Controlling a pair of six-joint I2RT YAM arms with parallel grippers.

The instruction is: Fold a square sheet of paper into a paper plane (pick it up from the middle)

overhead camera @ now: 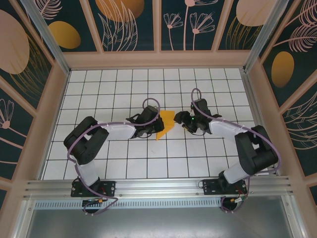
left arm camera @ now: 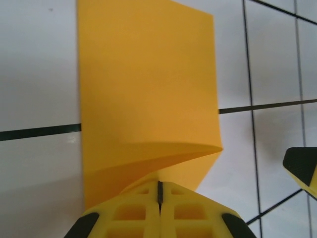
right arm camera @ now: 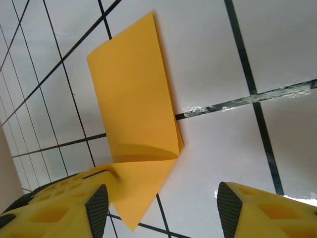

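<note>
The orange-yellow sheet of paper (overhead camera: pixel 167 124) lies folded near the middle of the grid table, between the two grippers. In the left wrist view the paper (left arm camera: pixel 148 84) has one layer curling over another. My left gripper (left arm camera: pixel 159 194) is shut on its near edge, the yellow fingers pressed together. It sits at the paper's left side (overhead camera: pixel 156 125). The right wrist view shows the paper (right arm camera: pixel 133 99) as a long folded strip ending in a pointed corner. My right gripper (right arm camera: pixel 162 208) is open just right of the paper (overhead camera: pixel 182 122), with that corner beside its left finger (right arm camera: pixel 96 210).
The white grid table (overhead camera: pixel 124 158) is walled by wooden frames with dark patterned panels (overhead camera: pixel 131 25). A metal rail (overhead camera: pixel 158 186) runs along the near edge by the arm bases. Whitish scuffs lie along one grid line.
</note>
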